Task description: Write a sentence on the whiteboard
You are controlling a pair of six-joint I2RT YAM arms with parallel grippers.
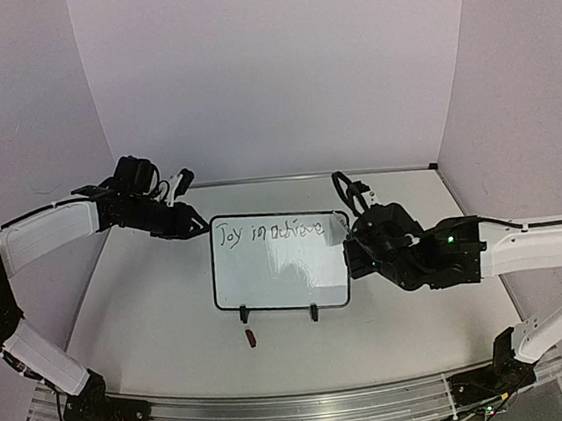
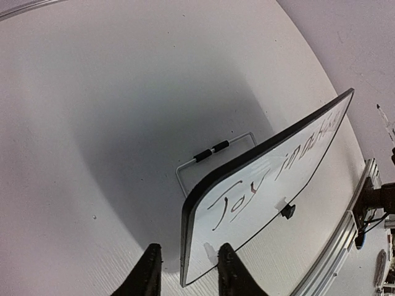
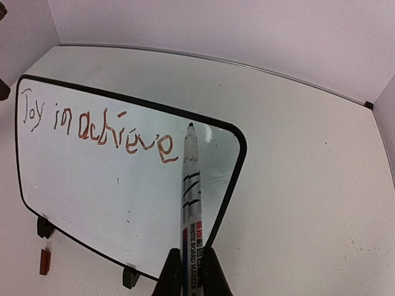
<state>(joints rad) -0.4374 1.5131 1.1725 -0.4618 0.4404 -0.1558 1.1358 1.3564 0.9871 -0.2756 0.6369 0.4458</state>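
Observation:
The whiteboard [image 1: 277, 271] stands tilted on the table on two black clip feet [image 1: 244, 316], with "Joy in achieve" written along its top. My left gripper [image 1: 194, 223] is at the board's upper left corner. In the left wrist view its fingers [image 2: 148, 274] straddle the whiteboard [image 2: 265, 179] edge with a gap on each side, so the left gripper [image 2: 186, 274] is open. My right gripper [image 3: 190, 277] is shut on a whiteboard marker [image 3: 190, 185]. The marker's tip points at the whiteboard [image 3: 111, 185] just right of the last "e", near the top right corner.
A small red cap [image 1: 251, 338] lies on the table in front of the board's left foot, and this red cap [image 3: 44, 261] also shows in the right wrist view. A wire stand [image 2: 213, 151] props the board from behind. White walls enclose the table, and a metal rail [image 1: 301, 404] runs along the near edge.

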